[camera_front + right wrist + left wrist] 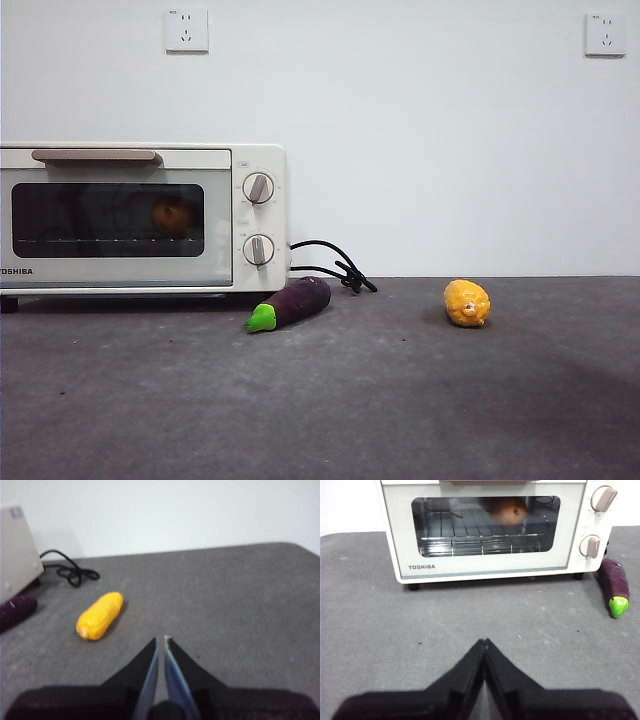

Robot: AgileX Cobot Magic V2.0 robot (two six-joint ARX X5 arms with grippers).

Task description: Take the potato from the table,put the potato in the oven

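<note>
1. The potato point(507, 511), smooth, rounded and orange-tan, sits on the wire rack inside the oven point(140, 215), behind its closed dark glass door.
2. By my read the placing is done; nothing left but for both arms to wait.
3. Left gripper point(484, 642) hovers over the bench point(400, 400) facing the oven, jaws pressed together and empty.
4. Right gripper point(161, 640) likewise closed, near the bumpy yellow corn cob point(100, 615).
5. A glossy purple eggplant point(290, 303) lies beside the oven's knob end.

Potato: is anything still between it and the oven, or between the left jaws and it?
The potato already sits on the rack inside the oven. The closed glass door stands between it and the left gripper, whose jaws are shut over bare table.
</note>
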